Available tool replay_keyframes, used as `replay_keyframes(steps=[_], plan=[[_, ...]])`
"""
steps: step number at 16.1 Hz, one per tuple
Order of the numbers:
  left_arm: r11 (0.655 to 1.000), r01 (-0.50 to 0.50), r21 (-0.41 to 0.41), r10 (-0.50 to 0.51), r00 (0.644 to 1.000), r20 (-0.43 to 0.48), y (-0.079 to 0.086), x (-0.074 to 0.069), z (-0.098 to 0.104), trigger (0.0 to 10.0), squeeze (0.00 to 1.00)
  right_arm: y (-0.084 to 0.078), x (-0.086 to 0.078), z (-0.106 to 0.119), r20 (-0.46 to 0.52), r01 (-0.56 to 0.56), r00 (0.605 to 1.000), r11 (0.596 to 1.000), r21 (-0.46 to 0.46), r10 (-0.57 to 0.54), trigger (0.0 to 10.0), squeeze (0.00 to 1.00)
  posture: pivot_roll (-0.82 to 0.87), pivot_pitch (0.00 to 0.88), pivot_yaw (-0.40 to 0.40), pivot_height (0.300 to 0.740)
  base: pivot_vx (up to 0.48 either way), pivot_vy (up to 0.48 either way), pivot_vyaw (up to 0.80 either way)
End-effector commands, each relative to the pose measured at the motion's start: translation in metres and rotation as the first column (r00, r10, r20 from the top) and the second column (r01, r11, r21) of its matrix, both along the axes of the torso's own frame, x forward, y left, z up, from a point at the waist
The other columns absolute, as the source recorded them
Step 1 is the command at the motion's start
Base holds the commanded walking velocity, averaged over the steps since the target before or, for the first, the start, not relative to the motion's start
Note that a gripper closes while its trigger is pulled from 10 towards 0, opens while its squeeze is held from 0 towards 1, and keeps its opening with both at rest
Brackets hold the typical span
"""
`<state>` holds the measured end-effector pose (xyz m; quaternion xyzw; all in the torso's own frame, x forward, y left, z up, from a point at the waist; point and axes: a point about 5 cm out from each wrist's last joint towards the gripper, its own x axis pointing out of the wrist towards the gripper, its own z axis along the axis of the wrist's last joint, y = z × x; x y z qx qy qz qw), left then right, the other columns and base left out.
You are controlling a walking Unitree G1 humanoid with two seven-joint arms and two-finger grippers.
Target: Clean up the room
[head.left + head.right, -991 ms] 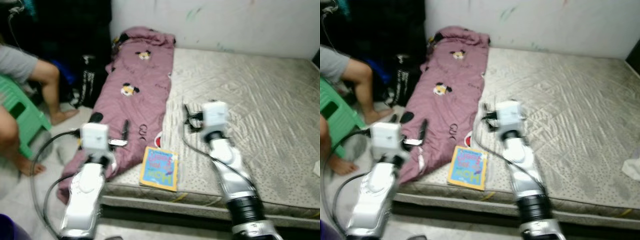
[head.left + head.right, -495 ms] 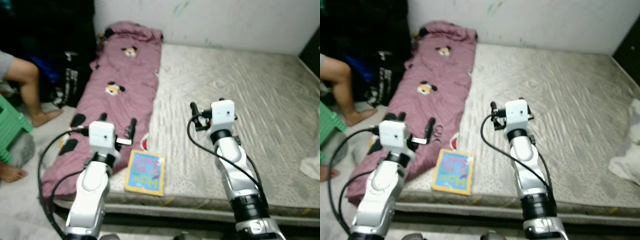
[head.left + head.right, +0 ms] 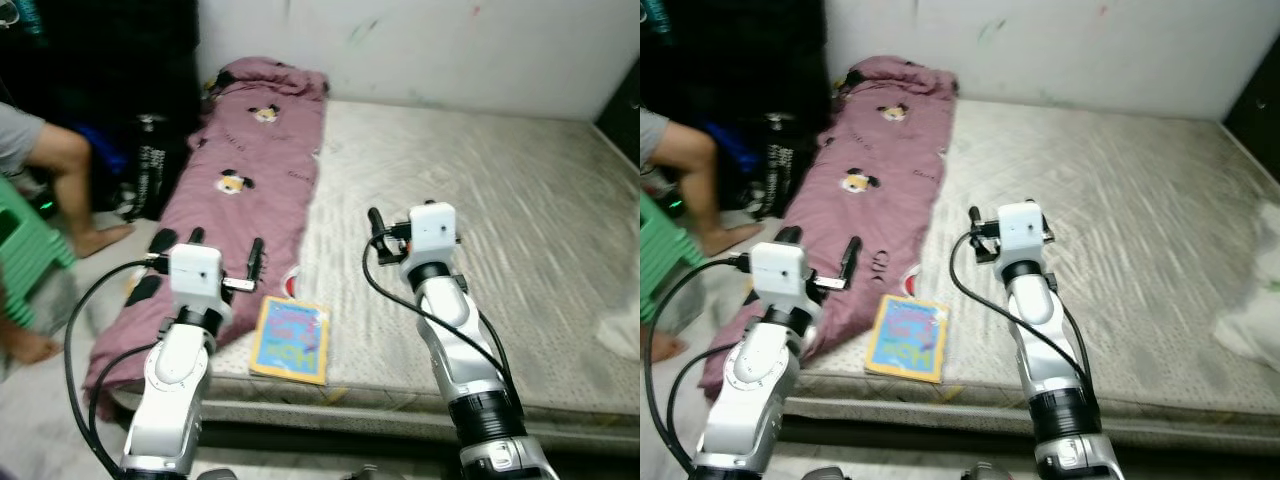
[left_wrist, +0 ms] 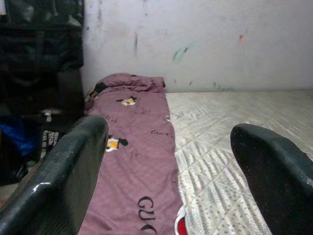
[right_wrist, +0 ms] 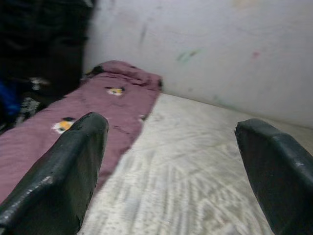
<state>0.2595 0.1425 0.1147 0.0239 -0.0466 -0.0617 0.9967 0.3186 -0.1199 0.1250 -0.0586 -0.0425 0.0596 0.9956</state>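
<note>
- A bare grey quilted mattress [image 3: 520, 250] is seen against a pale wall, with a long mauve cartoon-print blanket [image 3: 250, 190] laid along its left side and trailing over the near left corner toward the floor.
- A thin colourful children's book [image 3: 291, 339] is found flat on the mattress's front edge, just beside the blanket's lower end.
- The left gripper [image 3: 222, 258] is held above the blanket, jaws spread wide with nothing between them (the wrist view confirms the gap).
- The right gripper [image 3: 1008, 222] is poised over the bare mattress, right of the book, its two black fingers likewise parted and empty.
- A person's bare legs [image 3: 75, 200] and a green plastic stool [image 3: 30, 262] are noted at the far left, well apart from both arms.
- The book is judged light, stiff and flat, so it is probably best pinched at its near edge, overhanging the mattress.
- The blanket is judged soft and limp: a bunched fold would be needed, and it is expected to drag.
</note>
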Motion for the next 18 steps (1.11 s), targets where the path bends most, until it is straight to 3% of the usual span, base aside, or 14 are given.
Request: replay_keyframes(steps=[1,18], plan=[[1.000,0.010,-0.005,-0.010,1.000,-0.006,-0.0048,0.0015,-0.0002,10.0,0.00,-0.0071,0.0022,-0.0006,-0.008,0.021,1.000,1.000,-0.008,-0.021,10.0,0.00,0.07,0.000,-0.055,0.740,0.000,-0.285,-0.80],[1.000,0.006,-0.011,-0.006,1.000,-0.007,-0.0052,0.0019,-0.0004,10.0,0.00,-0.0057,0.0021,-0.0001,0.009,0.007,1.000,0.999,-0.039,-0.007,10.0,0.00,0.07,0.000,-0.059,0.740,0.000,-0.202,-0.04]])
